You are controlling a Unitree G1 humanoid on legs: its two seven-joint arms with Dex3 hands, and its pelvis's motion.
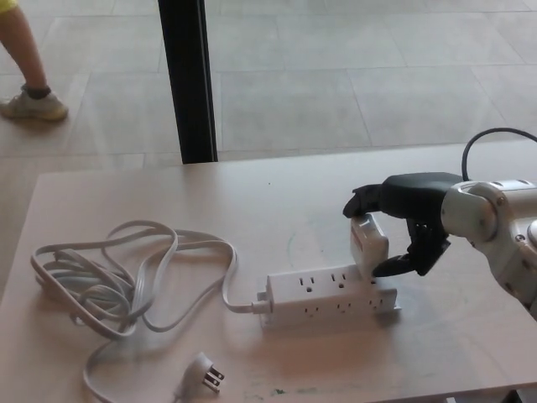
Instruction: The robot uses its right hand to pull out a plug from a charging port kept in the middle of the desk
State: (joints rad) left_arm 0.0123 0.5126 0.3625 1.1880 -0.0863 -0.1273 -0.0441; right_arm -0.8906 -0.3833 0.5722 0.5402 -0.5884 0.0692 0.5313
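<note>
Plug extraction, grasp stage: plug not yet out.
Right hand (403,222), centre-right, fingers spread around white plug (369,245), seemingly touching, not clamped; plug seated at right end of power strip (329,295). Remaining: grip, pull.
</note>
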